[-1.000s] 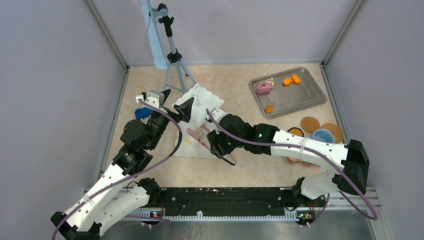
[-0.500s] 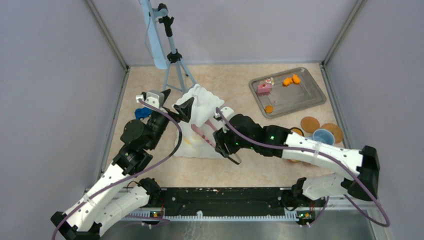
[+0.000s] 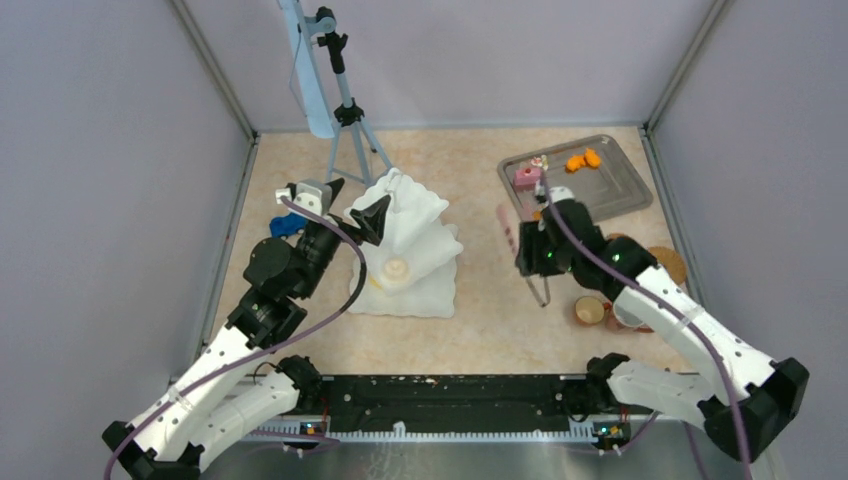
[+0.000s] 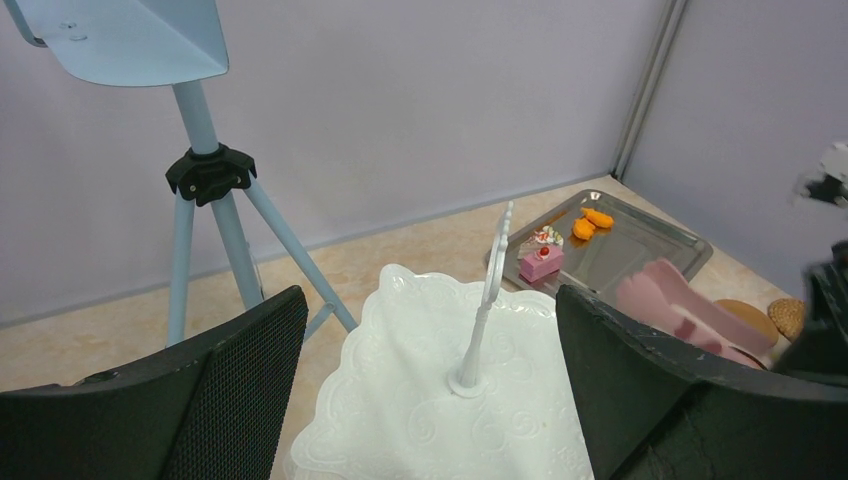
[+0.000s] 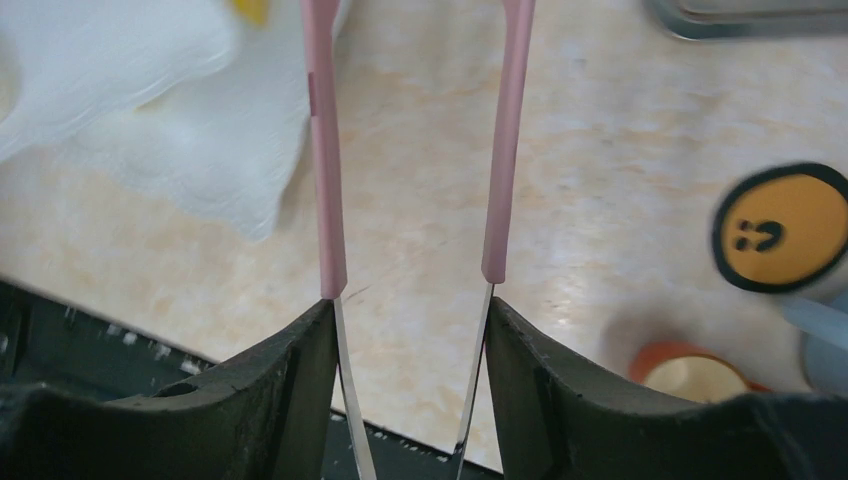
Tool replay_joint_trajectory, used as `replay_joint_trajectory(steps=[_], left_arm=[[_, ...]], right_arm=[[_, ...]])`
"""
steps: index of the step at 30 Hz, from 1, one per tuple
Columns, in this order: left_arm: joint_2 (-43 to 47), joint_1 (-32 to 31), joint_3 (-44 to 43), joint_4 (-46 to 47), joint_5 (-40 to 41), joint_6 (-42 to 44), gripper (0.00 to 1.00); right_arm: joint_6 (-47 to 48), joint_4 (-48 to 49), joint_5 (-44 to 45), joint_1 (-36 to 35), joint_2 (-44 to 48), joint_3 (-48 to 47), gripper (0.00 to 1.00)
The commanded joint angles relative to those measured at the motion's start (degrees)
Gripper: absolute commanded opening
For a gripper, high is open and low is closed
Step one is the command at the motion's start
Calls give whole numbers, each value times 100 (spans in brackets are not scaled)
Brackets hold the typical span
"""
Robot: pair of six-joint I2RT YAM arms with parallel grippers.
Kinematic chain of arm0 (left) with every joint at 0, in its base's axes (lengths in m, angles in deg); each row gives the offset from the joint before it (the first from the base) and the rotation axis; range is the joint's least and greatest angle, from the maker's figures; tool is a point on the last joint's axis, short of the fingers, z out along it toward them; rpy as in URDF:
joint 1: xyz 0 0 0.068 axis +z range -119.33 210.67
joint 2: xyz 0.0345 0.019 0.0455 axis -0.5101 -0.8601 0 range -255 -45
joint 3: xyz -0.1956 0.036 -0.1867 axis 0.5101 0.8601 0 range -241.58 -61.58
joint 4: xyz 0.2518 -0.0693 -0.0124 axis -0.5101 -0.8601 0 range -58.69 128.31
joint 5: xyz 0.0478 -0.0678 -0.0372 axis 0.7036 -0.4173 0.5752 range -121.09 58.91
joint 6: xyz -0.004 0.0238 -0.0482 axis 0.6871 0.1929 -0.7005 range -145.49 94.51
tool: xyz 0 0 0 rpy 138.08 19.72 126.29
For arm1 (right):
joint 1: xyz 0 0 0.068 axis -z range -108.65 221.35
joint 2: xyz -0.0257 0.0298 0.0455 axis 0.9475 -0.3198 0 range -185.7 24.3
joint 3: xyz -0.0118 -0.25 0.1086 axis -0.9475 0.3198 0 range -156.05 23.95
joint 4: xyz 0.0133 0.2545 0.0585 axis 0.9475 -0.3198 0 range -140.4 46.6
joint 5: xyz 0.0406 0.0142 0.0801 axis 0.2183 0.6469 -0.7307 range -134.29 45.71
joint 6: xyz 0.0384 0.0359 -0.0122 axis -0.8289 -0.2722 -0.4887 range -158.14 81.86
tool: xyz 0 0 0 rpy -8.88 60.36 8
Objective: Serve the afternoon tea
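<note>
The right gripper [image 5: 410, 345], at the bottom of its wrist view, grasps the pink tongs [image 5: 323, 150] between its fingers, the left gripper [image 4: 430, 395] gapes released before the white stand [image 4: 440, 420], and the cake slice [image 3: 527, 178] and orange pastries [image 3: 582, 160] lie on the metal tray [image 3: 612, 192] at upper right.

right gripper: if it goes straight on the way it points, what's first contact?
The right gripper carries pink tongs, which lead. They seem to aim over bare table just beside the tray corner, so the way looks free, but the margin is slim: the tray rim is the likeliest first touch.
</note>
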State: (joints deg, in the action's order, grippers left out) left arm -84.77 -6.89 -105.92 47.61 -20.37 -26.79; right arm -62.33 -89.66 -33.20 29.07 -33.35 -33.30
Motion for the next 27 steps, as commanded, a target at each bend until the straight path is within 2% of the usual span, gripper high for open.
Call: replay_joint_trajectory(steps=[1, 5, 9, 13, 16, 27], left_arm=[[-7, 27, -63, 198, -94, 26, 99], [-37, 24, -57, 220, -215, -77, 99], [-49, 27, -66, 230, -381, -188, 99], [-29, 29, -56, 235, -455, -267, 99], [-25, 21, -51, 246, -481, -292, 99], [-42, 24, -52, 257, -580, -355, 99]], right_arm=[[592, 891, -896, 2120, -647, -117, 52], [893, 1310, -1377, 3174, -2127, -851, 54], [1288, 1165, -1385, 3463, -3554, -2085, 56], [1683, 1051, -1501, 3591, -4387, -2909, 56], [1928, 906, -1572, 3604, -4660, -3231, 57], [2279, 810, -1595, 3553, -4782, -3186, 59]])
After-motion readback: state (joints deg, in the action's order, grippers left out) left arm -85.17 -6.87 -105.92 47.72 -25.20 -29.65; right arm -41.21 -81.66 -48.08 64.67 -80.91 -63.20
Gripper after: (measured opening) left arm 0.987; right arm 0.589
